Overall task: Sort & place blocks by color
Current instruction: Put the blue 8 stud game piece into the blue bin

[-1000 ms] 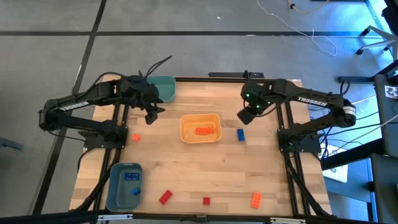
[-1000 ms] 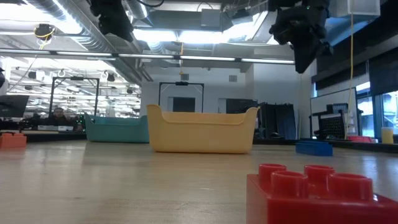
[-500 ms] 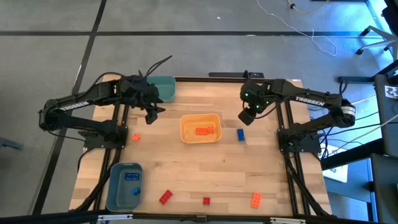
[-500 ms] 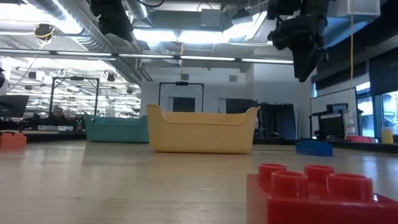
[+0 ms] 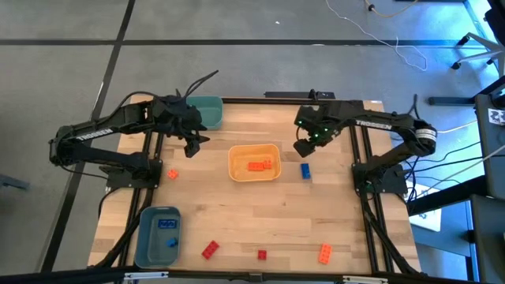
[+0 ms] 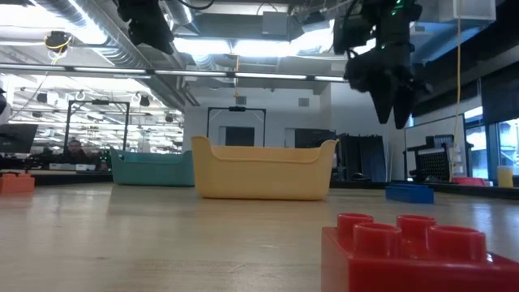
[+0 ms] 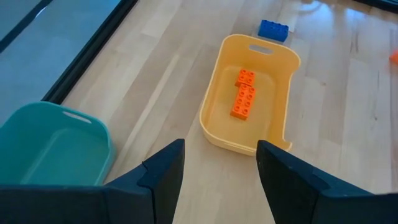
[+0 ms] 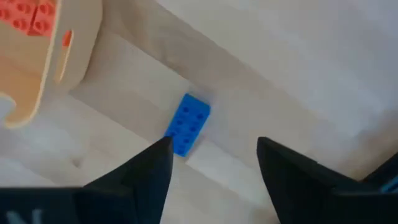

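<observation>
Pale wood made up the table (image 5: 260,221), and the things on it ran from one side to the other as follows. At the near left corner stood the blue bin (image 5: 158,235) with blue blocks (image 5: 167,225) already in it. Beyond it a small red block (image 5: 172,174) lay alone on the boards, and at the far left corner stood the teal bin (image 5: 207,111), with nothing visible inside in the left wrist view. The left gripper (image 5: 192,142) hung above the table beside that bin, its fingers partly open with nothing between them.

In the middle sat the yellow-orange bin (image 5: 254,163), holding two orange blocks (image 5: 259,165). Near the front edge lay a red oblong block (image 5: 210,250), a smaller red block (image 5: 262,254) and, further right, an orange block (image 5: 324,252).

Just right of the yellow-orange bin lay a blue oblong block (image 5: 304,170), flat on the wood and apart from the bin. The right gripper (image 5: 304,147) hovered above it, fingers parted and empty; in the right wrist view the block showed between the two fingers, though how high the gripper stood over it was hard to judge.
</observation>
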You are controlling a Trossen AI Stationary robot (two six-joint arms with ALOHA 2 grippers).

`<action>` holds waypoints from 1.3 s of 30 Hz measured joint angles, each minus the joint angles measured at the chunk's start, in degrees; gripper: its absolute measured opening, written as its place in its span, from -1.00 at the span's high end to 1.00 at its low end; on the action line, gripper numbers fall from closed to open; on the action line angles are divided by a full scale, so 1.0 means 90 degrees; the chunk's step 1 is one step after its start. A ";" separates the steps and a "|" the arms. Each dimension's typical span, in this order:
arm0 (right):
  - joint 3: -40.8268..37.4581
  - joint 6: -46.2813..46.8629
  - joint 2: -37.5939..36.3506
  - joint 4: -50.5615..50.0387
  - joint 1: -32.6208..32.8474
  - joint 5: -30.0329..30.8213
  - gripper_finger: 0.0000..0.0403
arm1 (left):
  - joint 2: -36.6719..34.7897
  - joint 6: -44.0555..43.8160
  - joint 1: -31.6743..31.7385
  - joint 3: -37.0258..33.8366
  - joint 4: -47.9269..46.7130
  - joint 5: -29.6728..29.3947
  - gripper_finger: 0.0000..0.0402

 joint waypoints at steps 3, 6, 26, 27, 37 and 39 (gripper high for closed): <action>0.0000 0.0555 0.0238 0.0009 0.0057 -0.0200 -0.16 | 0.0000 0.0012 0.0002 0.0000 0.0000 -0.0021 0.04; 0.0000 0.1028 0.0497 0.0009 0.0147 -0.0162 -0.16 | 0.0000 0.0012 0.0002 0.0000 0.0000 -0.0049 0.04; 0.0000 0.1525 0.1991 0.0114 0.0888 -0.0525 -0.14 | 0.0000 0.0012 0.0000 0.0000 -0.0010 -0.0053 0.04; -0.0012 0.1523 0.2034 0.0118 0.0888 -0.0503 -0.14 | 0.0000 0.0012 0.0002 0.0000 -0.0010 -0.0053 0.04; -0.1023 0.1535 0.2080 0.1725 0.0888 -0.0982 -0.13 | 0.0000 0.0015 0.0002 0.0000 -0.0012 -0.0053 0.04; -0.1179 0.1542 0.2069 0.2014 0.0886 -0.0910 -0.13 | 0.0000 0.0015 0.0002 0.0000 -0.0010 -0.0053 0.04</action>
